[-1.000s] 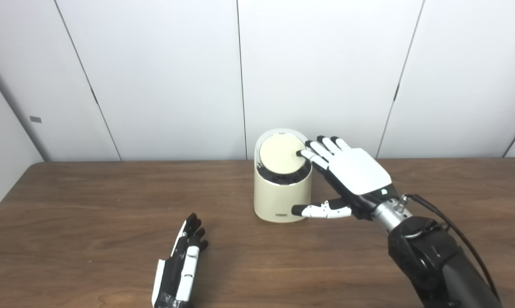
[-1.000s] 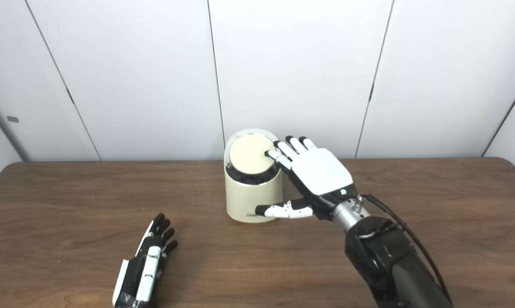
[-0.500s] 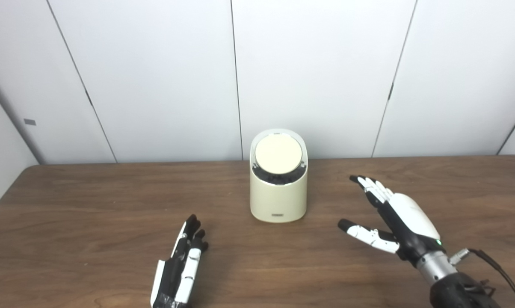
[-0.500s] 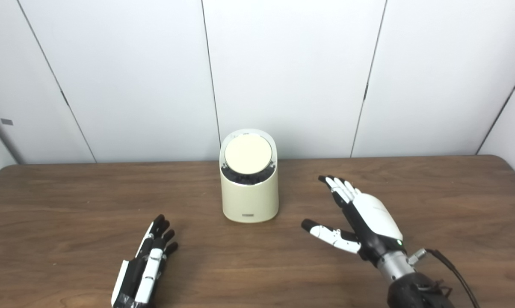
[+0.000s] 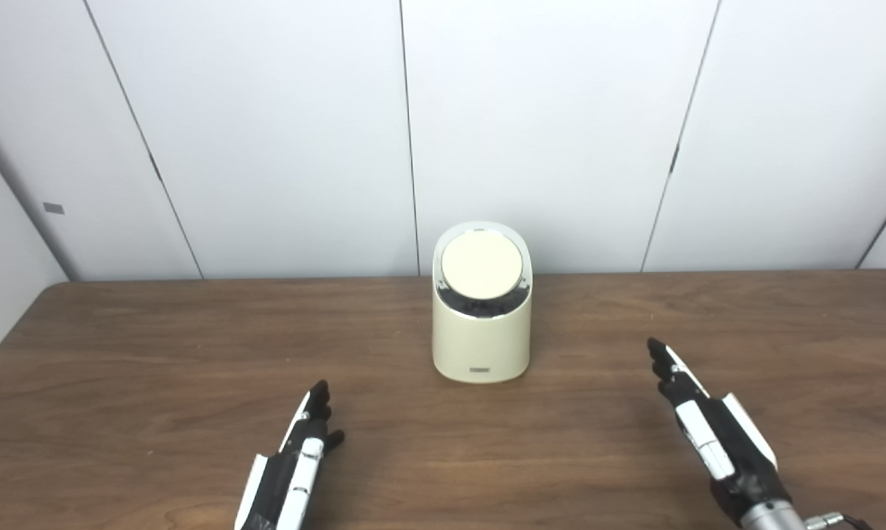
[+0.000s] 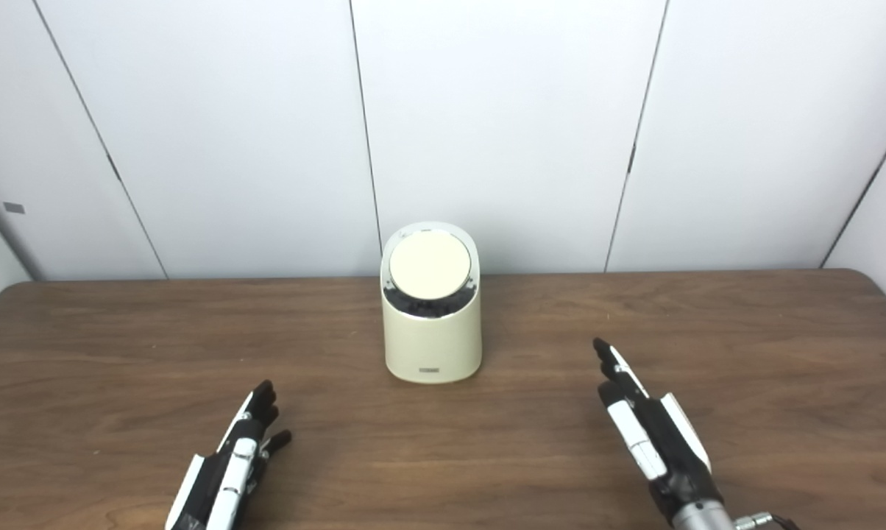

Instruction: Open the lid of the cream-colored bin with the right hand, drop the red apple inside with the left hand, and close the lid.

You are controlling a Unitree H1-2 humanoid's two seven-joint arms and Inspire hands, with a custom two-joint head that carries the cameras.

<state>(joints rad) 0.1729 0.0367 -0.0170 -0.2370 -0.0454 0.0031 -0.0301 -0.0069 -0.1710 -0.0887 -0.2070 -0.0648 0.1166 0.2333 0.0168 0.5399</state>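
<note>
The cream-colored bin stands upright at the middle of the brown table, near its far edge. Its round lid lies closed, tilted toward me. No red apple shows in either view. My left hand hovers open and empty near the table's front edge, left of the bin, fingers straight. My right hand is open and empty near the front right, edge-on, fingers pointing toward the back. Both hands are well apart from the bin. The bin also shows in the right eye view.
The brown wooden table spans the whole view. White wall panels stand right behind its far edge. Nothing else shows on the table.
My right hand has left the bin's lid and drawn back toward the front right of the table. My left hand has moved back a little toward me. The lid stays closed.
</note>
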